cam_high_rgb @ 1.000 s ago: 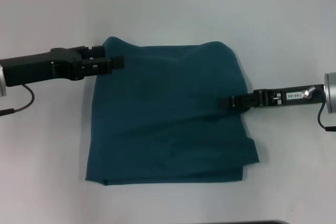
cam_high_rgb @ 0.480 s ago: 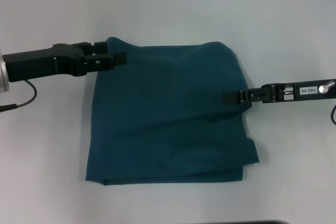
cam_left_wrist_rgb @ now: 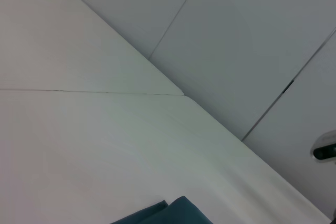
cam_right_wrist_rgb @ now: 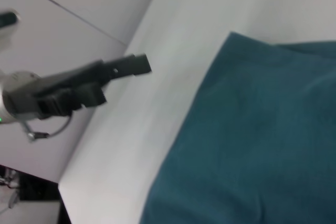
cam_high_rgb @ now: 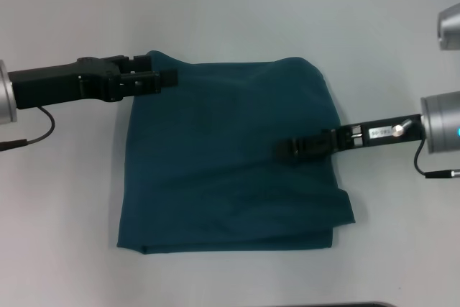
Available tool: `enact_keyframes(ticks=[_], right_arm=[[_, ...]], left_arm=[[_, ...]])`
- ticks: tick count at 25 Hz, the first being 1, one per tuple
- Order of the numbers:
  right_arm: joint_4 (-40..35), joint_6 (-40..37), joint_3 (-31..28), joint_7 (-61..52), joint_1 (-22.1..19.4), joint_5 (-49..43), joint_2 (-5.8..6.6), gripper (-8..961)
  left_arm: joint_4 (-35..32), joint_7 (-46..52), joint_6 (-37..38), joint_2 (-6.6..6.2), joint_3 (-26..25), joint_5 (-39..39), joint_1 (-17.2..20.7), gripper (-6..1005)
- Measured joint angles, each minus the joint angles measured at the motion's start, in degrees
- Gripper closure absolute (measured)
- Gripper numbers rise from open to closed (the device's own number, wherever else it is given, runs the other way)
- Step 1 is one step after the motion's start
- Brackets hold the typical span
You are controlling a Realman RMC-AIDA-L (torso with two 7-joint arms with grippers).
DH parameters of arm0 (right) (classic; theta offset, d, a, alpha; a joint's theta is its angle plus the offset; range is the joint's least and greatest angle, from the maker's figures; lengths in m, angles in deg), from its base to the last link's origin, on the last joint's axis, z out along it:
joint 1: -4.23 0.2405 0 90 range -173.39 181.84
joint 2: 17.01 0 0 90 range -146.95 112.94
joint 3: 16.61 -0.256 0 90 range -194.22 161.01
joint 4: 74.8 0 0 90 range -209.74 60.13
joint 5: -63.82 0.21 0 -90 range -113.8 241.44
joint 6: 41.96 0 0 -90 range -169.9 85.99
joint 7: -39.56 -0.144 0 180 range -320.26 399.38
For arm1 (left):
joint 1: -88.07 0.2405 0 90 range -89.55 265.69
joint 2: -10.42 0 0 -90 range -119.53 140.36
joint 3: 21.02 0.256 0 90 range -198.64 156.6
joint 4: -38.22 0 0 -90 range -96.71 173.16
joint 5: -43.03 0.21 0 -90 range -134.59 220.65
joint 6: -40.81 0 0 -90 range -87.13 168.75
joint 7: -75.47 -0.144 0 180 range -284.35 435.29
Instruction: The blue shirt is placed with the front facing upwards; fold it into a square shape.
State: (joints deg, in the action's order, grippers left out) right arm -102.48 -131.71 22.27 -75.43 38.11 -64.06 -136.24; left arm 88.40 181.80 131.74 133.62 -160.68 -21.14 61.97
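Note:
The blue shirt (cam_high_rgb: pixel 230 170) lies folded into a rough rectangle on the white table, plain teal side up, with no lettering showing. My left gripper (cam_high_rgb: pixel 169 77) reaches in over the shirt's far left corner. The right wrist view shows that gripper (cam_right_wrist_rgb: pixel 139 64) raised above the table, beside the shirt (cam_right_wrist_rgb: pixel 252 140). My right gripper (cam_high_rgb: pixel 282 151) stretches in from the right, over the shirt's right half near mid-height. A small corner of the shirt (cam_left_wrist_rgb: pixel 176 211) shows in the left wrist view.
The white table (cam_high_rgb: pixel 65 199) surrounds the shirt on all sides. A cable (cam_high_rgb: pixel 36 138) hangs under the left arm and another (cam_high_rgb: pixel 431 172) under the right arm. A dark edge (cam_high_rgb: pixel 345 305) runs along the table's near side.
My right gripper has moved leftwards, further in over the shirt. My left gripper has shifted slightly right and away at the far left corner. The shirt's outline is unchanged.

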Motion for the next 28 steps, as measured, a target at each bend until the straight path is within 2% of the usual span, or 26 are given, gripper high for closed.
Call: enact_keyframes(ticks=[7, 12, 20, 28], right_arm=[[1.6, 4.04, 3.68, -1.04, 0.16, -0.01, 0.22, 453], [1.39, 3.61, 4.39, -1.03, 0.17, 0.06, 0.45, 453], [-1.81, -3.22, 0.35, 0.94, -1.01, 1.57, 1.36, 453], [-3.17, -3.98, -2.54, 1.33, -3.57, 3.25, 3.38, 452]], left_arm=[[-0.06, -0.08, -0.79, -0.08, 0.2, 0.23, -0.14, 156], [-0.1, -0.08, -0.86, -0.17, 0.19, 0.21, -0.31, 156], [-0.18, -0.08, -0.53, -0.53, -0.03, -0.14, -0.37, 156], [-0.16, 0.02, 0.32, -0.8, 0.06, 0.22, -0.21, 155]])
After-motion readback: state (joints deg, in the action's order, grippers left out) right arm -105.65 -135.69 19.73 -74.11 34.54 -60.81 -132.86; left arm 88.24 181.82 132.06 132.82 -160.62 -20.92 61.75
